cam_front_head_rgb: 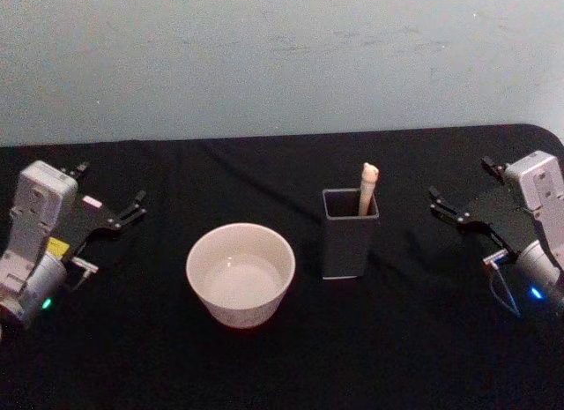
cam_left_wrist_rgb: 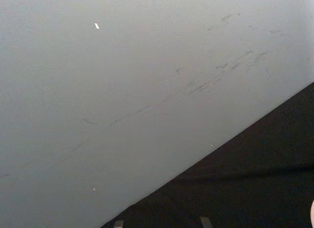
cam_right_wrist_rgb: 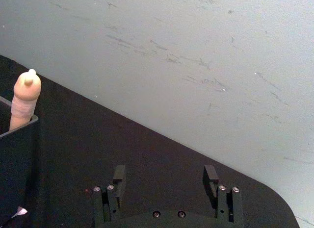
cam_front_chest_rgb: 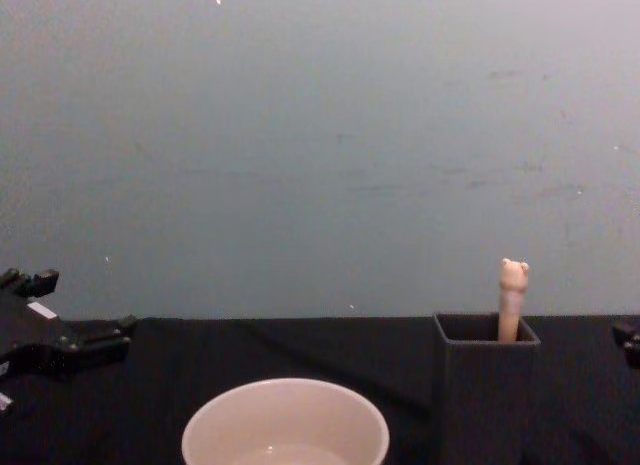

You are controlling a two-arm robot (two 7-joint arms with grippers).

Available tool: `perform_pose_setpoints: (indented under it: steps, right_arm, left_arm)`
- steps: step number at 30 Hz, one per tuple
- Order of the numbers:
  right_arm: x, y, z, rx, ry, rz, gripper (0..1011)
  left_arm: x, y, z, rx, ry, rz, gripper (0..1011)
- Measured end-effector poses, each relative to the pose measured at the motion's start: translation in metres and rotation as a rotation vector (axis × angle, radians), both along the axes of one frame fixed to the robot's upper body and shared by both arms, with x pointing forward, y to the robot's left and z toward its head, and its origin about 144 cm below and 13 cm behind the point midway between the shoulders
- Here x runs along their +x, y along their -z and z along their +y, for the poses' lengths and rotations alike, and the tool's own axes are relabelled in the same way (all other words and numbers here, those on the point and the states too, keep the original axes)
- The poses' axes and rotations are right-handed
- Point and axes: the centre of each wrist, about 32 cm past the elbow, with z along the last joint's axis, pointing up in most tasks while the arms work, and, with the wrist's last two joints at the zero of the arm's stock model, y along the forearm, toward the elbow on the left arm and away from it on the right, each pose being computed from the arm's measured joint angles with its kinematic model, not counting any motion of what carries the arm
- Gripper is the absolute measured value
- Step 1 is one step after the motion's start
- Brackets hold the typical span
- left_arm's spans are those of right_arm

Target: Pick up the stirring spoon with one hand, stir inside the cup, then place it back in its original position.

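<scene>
Black fingers on my right gripper stand wide apart with nothing between them. The right wrist view confirms it: the two pads of that gripper are spread over bare cloth. It rests at the right edge of the counter, well apart from everything else, with its fingers pointing left and far.

My left gripper mirrors it at the left edge. It is spread just as wide and is also empty, and in the chest view it sits low against the dark surface.

Moving inward from the right gripper, the first thing I meet is the holder, a dark grey square box standing upright a little right of centre. The stirring spoon stands in it, leaning into the far right corner. Only the beige handle and its little bear head clear the rim, and the bowl is hidden inside. From the chest the stirring spoon pokes up above the holder, and the right wrist view shows that handle rising from the box's edge.

The cup, wide and cream-white, sits left of the holder and slightly nearer to me, close by but not touching. The chest view shows its rim at the bottom. A pale scuffed wall closes off the far side.
</scene>
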Motion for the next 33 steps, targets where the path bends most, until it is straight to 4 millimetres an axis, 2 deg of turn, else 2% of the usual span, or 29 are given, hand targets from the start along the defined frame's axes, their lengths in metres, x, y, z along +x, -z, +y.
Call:
perform_pose_setpoints:
  steps: [13, 26, 33]
  right_arm:
    - [-0.002, -0.004, 0.001, 0.016, -0.020, -0.002, 1002]
    - [-0.023, -0.033, 0.011, 0.202, -0.177, 0.054, 1002]
    - [-0.033, -0.038, 0.015, 0.258, -0.254, 0.109, 1002]
  left_arm:
    - [0.000, 0.000, 0.000, 0.000, 0.000, 0.000, 1002]
    - [0.000, 0.000, 0.000, 0.000, 0.000, 0.000, 1002]
    - [0.000, 0.000, 0.000, 0.000, 0.000, 0.000, 1001]
